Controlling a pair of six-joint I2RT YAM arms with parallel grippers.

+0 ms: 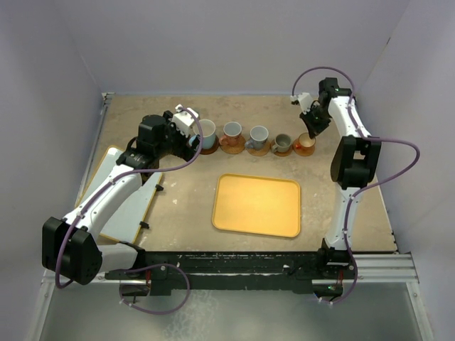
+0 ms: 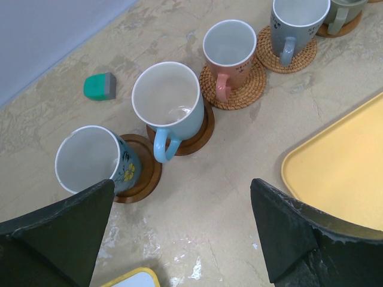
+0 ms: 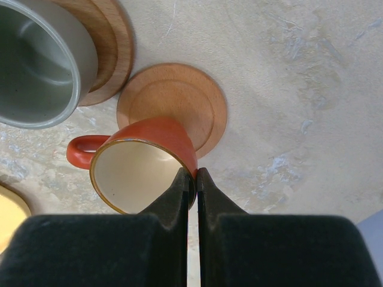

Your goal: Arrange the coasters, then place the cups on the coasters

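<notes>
Right wrist view: right gripper (image 3: 195, 173) pinched tight on the rim of the orange cup (image 3: 143, 164), over the near edge of a pale coaster (image 3: 179, 98), just beside the grey cup (image 3: 36, 66). Bare surface (image 3: 299, 89) lies alongside. Left gripper (image 2: 181, 186) gapes wide, holding nothing, near the blue cups (image 2: 167, 98).

A row of cups (image 1: 257, 135) on coasters (image 2: 232, 89) bars the far part of the desk (image 1: 188, 195) from left to right, neighbours close together (the two blue ones' coasters nearly touch). At its right end the right hand (image 3: 192, 179) pinches the orange cup (image 3: 143, 173), grey cup (image 3: 36, 66) just beside. Bare desk runs between row and yellow tray (image 1: 257, 204), and right of the tray. A white board (image 1: 138, 209) fills the near left; a teal block (image 2: 99, 85) lies behind the row's left end.
</notes>
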